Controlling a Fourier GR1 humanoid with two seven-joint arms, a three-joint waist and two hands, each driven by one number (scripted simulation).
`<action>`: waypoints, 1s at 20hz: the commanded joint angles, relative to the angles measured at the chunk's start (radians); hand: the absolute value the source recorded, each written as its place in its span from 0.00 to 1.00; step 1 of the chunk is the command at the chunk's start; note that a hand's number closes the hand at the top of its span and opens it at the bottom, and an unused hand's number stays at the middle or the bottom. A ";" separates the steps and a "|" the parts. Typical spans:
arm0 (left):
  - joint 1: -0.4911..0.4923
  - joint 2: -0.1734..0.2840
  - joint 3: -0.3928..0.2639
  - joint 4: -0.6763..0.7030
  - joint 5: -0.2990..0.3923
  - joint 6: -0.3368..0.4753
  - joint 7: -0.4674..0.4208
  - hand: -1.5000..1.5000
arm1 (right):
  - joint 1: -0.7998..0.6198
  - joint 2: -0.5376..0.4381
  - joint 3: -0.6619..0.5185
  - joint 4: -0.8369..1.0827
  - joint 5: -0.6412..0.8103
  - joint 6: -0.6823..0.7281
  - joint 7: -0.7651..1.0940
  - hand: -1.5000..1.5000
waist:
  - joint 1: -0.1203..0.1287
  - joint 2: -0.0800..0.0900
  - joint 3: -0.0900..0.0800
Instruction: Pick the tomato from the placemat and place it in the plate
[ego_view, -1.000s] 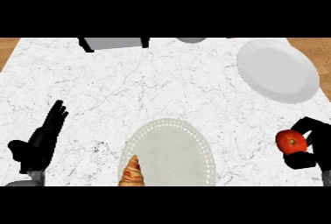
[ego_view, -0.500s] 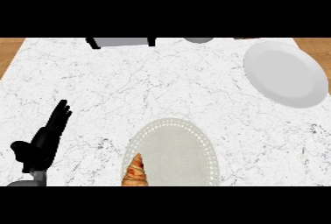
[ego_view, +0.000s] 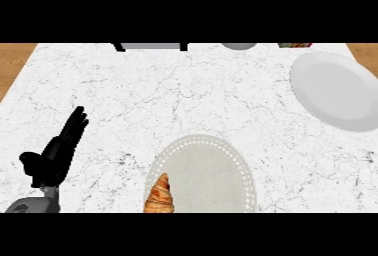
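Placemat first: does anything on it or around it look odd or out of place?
Yes. The placemat holds only a croissant at its left edge; no tomato shows anywhere, and the plate at upper right is bare. Only the left robot hand is visible, open at the left.

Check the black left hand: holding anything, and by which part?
Nothing held. The black left hand rests open at the white marble counter's left, fingers straight. The right hand and the tomato are out of view.
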 joint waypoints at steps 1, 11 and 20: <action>0.025 -0.029 -0.018 -0.025 -0.027 0.001 0.010 0.50 | -0.136 -0.003 0.021 0.165 0.029 0.017 -0.077 1.00 | 0.017 0.003 0.000; -0.079 -0.022 0.034 0.096 -0.023 -0.046 -0.032 0.50 | -0.503 0.032 0.220 0.301 0.120 0.093 0.051 1.00 | 0.032 0.008 0.000; 0.008 -0.057 0.003 0.003 -0.071 -0.015 -0.034 0.50 | -0.800 0.135 0.277 0.710 0.244 0.003 -0.075 1.00 | 0.044 0.010 0.001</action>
